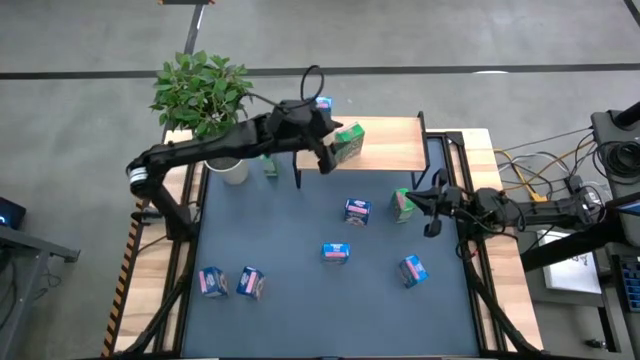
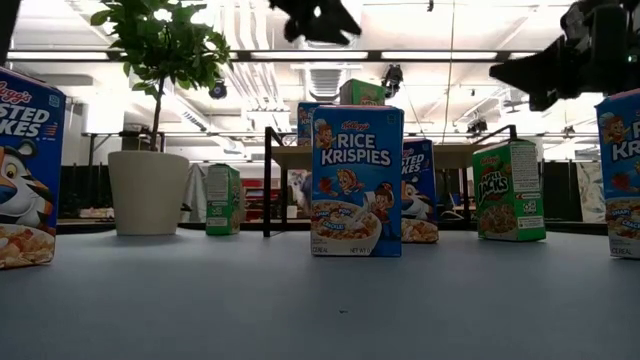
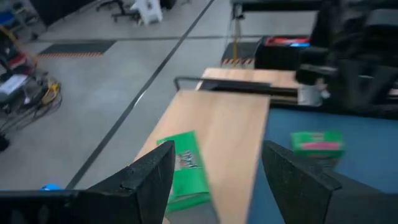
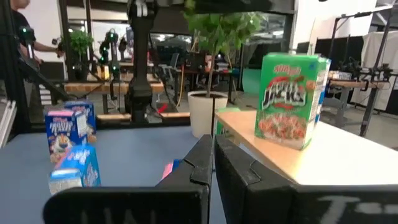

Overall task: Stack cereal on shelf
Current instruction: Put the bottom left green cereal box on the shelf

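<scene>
The shelf [image 1: 395, 145] is a light-wood platform at the mat's far edge. One green cereal box [image 1: 348, 143] [image 3: 186, 171] stands on it, and a blue box [image 1: 322, 103] sits by its far edge. My left gripper [image 1: 328, 150] [image 3: 219, 149] is open above the shelf, higher than the green box and beside it. My right gripper [image 1: 425, 200] [image 4: 212, 155] is shut and hovers beside another green box [image 1: 402, 203] standing on the mat. Several more boxes stand on the mat, among them a dark blue one [image 1: 357, 210] and a light blue one [image 1: 335, 252].
A potted plant [image 1: 205, 95] stands at the far left corner, with a small green box [image 1: 268, 165] next to it. Two boxes [image 1: 212, 282] [image 1: 250, 283] stand near the left front and one [image 1: 412, 268] near the right. Cables lie beyond the table's right edge.
</scene>
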Controlling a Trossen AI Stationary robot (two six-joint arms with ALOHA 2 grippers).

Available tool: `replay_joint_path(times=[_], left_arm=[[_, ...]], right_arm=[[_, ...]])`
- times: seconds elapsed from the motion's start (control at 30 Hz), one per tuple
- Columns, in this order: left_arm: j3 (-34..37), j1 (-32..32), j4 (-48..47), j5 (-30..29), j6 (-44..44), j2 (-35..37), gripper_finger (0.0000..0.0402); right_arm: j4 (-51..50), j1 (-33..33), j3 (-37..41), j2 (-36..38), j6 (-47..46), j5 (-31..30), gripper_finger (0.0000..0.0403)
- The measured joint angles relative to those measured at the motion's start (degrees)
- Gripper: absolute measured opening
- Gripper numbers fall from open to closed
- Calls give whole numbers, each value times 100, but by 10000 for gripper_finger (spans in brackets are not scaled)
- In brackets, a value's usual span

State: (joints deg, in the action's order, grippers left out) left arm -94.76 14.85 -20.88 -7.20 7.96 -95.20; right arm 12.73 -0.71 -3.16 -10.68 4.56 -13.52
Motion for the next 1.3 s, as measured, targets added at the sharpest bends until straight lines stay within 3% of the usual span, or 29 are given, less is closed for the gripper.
replay_joint_path(times=[0.17, 0.47, 0.67, 0.9, 1.07, 1.3], left_arm=[[639, -554, 229, -431, 43, 480, 223], [2671, -1351, 1663, -887, -212, 1773, 223], [3871, -1481, 2517, -896, -488, 2584, 223], [4948, -1481, 3761, -894, -557, 3118, 223], [5251, -1481, 4175, -894, -556, 3309, 223], [5290, -1479, 4164, -892, -540, 3312, 223]], right_arm=[[-35, 0, -253, -388, 90, 0, 9], [-53, 0, -1176, -1452, 377, -21, 9], [-729, 96, -2385, -2337, 724, -24, 9], [-2124, 709, -4141, -3515, 1286, 84, 9], [-3044, 1311, -5375, -4324, 1653, 777, 9], [-4264, 2146, -6854, -5457, 2195, 2221, 9]])
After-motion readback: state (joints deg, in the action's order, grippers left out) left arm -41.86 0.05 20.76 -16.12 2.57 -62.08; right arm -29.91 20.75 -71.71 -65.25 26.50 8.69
